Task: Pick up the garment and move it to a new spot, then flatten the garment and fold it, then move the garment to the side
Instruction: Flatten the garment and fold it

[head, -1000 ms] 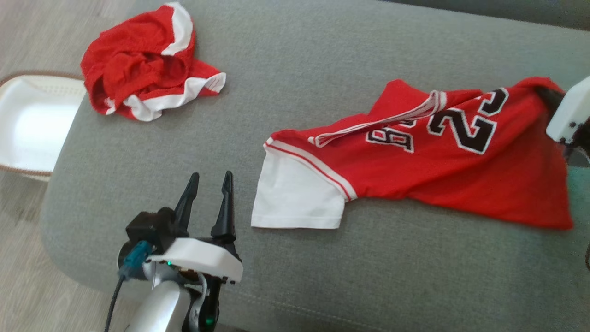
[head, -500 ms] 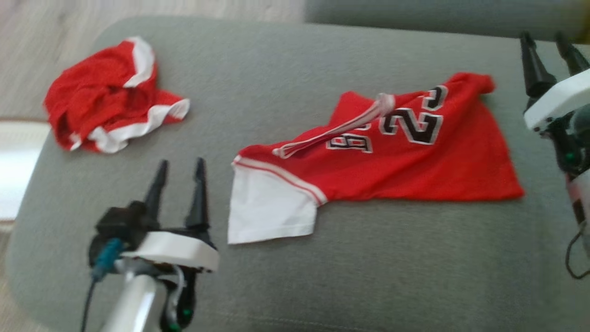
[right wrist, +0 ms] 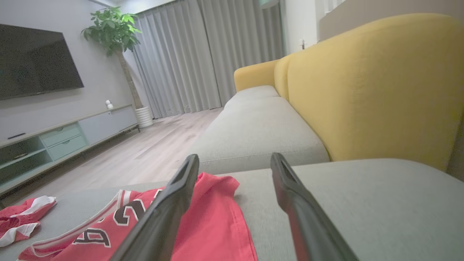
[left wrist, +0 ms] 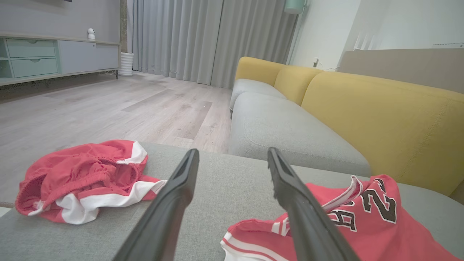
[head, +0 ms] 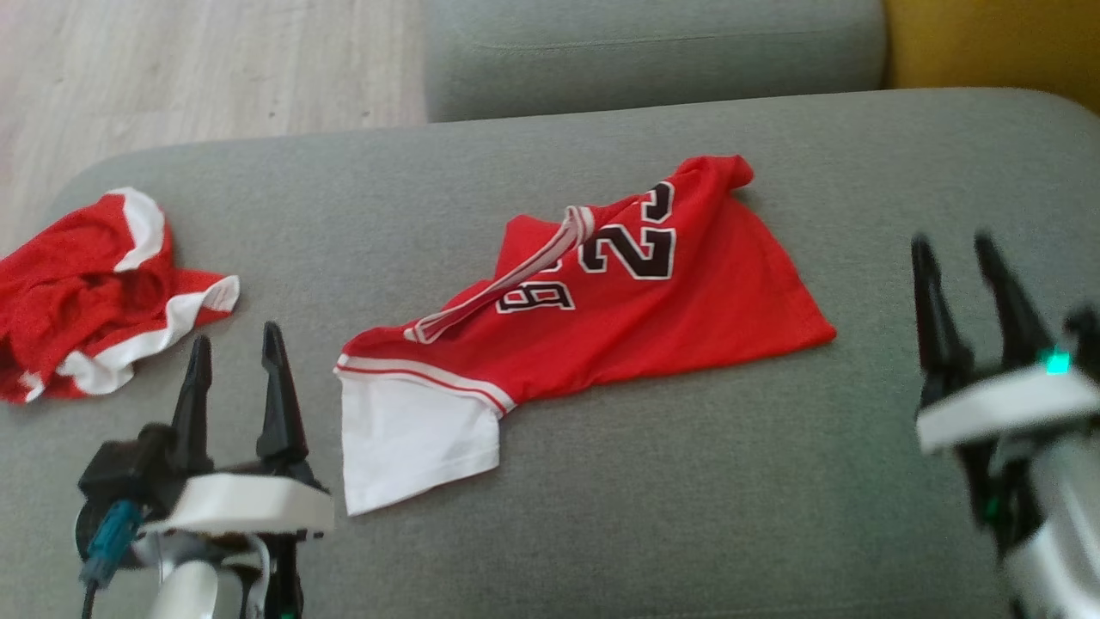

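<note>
Status: red short-sleeved jersey with black-and-white numerals and one white sleeve [head: 601, 318] is laid on the grey fabric sofa seat cushion [head: 653, 516], roughly mid-cushion, between the two grippers. It is held by nothing.

Left gripper [head: 236, 335]: fingers parted, nothing between them, parked just beside the white sleeve. Right gripper [head: 952, 243]: fingers likewise parted and empty, off the jersey's right edge, apart from it; slightly blurred in the head view.

Progress, as judged: the relocation step looks done, since the jersey is put down and released. Flattening is not finished: a striped trim band is flopped across the chest and the far corner is bunched up. Fold and move-aside are outstanding.

Orientation: the long axis is run diagonally in the head view, from near-left to far-right. The white sleeve end is pointed towards the left gripper and the bunched corner towards the sofa back.

A crumpled red-and-white garment [head: 86, 301] is seen at the cushion's left end, well apart from the jersey.
</note>
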You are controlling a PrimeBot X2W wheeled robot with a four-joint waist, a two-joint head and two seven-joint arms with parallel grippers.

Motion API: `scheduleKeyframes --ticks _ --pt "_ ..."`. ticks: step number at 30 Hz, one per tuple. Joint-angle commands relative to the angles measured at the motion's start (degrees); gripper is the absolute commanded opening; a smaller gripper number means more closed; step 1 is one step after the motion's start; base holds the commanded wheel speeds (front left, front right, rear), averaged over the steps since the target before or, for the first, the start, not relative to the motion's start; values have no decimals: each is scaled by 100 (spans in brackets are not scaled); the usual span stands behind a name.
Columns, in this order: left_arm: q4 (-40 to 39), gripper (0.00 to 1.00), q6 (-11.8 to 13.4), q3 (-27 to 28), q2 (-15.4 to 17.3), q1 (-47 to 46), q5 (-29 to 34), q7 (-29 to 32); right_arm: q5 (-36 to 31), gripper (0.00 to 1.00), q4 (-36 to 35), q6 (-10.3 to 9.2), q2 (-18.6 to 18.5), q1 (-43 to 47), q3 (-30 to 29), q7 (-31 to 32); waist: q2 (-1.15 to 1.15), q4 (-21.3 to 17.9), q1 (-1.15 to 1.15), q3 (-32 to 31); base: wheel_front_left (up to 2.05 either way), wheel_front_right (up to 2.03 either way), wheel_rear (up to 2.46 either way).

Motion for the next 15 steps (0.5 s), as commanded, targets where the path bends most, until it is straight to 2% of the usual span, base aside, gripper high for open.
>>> scheduleKeyframes --ticks 1,8,15 --pt "-197 100 19 281 14 -76 45 -69 -245 100 -411 -4 150 301 -179 -133 0 -93 0 -24 0 0 0" --pt "-200 100 -124 416 -90 103 199 -70 -1017 100 -804 -4 741 1245 -816 -100 0 -91 0 42 0 0 0" --pt "-232 100 -309 415 -182 125 283 -70 -1238 100 -980 -4 926 1338 -1011 147 0 -9 0 29 0 0 0"
